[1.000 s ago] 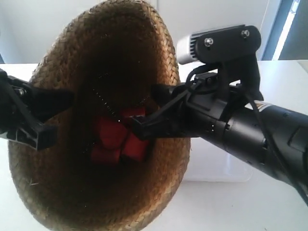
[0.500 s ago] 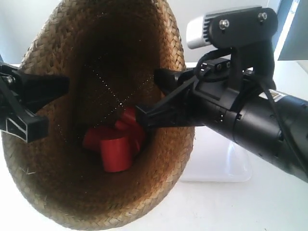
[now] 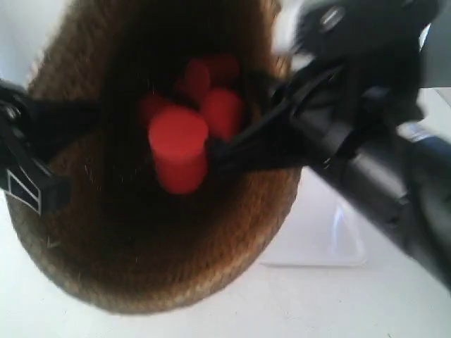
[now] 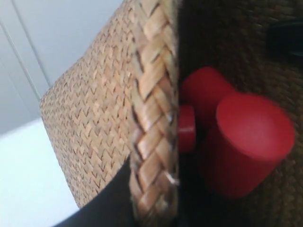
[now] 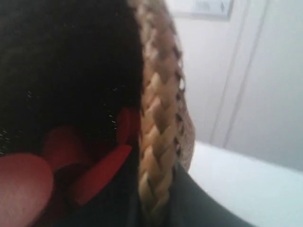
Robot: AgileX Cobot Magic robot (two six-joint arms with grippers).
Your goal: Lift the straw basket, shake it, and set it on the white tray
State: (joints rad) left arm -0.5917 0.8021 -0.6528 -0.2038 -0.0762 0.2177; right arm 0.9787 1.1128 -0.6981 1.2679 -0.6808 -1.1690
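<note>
Above the white tabletop, the large brown woven straw basket hangs tipped, with its mouth turned toward the exterior camera. The basket and the arms are blurred. Red cylindrical blocks are bunched inside it. The left claw is closed on the braided rim — one dark finger lies against the outer wall. The right claw pinches the rim likewise. The flat glossy white rectangular tray lies on the tabletop — partly hidden behind the basket and the arm at the exterior view's right.
</note>
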